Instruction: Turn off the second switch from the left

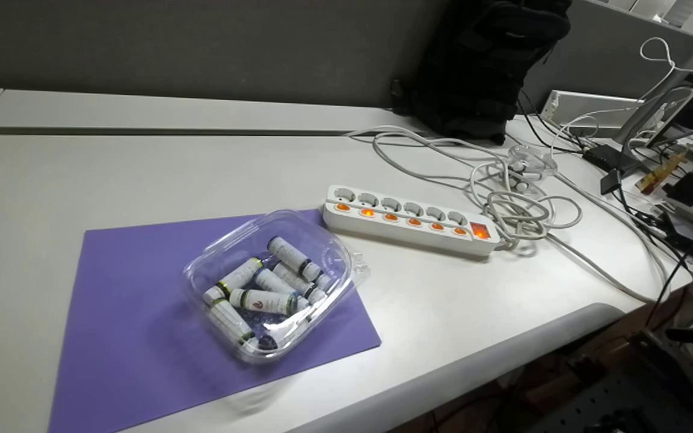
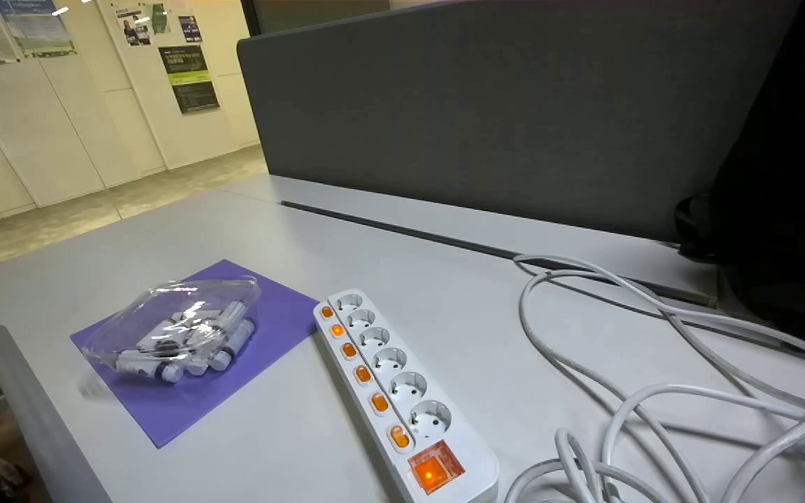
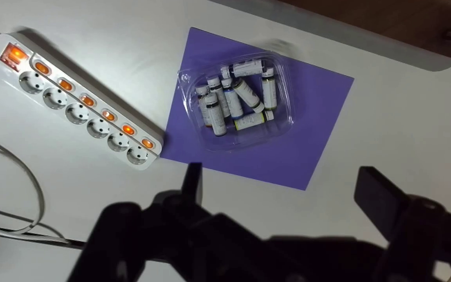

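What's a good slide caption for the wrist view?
Jaws open, a power strip with one small switch glowing, and bottles in a clear container.

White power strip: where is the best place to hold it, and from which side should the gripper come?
Probably best from straight above, with the gripper closing across the middle of the power strip on its two long side walls. The strip is long and narrow and lies flat, its sockets and orange switches facing up, so gripping the sides should avoid pressing a switch.
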Controlling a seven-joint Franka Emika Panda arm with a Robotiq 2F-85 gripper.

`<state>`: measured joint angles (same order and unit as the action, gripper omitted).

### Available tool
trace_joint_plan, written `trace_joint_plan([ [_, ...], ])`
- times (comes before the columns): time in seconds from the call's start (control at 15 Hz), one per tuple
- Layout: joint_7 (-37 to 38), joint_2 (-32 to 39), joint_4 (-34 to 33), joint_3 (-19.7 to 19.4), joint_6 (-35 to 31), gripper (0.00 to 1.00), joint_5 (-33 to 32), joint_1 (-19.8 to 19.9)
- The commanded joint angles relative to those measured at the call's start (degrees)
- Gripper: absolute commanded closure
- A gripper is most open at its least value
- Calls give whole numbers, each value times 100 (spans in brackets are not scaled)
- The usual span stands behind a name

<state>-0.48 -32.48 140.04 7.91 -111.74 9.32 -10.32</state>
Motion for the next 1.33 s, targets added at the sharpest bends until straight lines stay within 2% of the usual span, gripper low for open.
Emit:
trace_joint_plan([
  [0.0,126,180,231,-15,-493,0,-61,139],
  [0.33,315,696,478,-97,-1357,0,-269,526],
  [0.8,521,1836,454,-396,-2330,0,-681,1075],
  [0.87,560,1979,447,-443,-2448,25,-693,1118],
  [0.93,575,2126,434,-488,-2541,26,-714,1153],
  [1.27,750,2799,349,-641,-3004,62,-812,1247],
])
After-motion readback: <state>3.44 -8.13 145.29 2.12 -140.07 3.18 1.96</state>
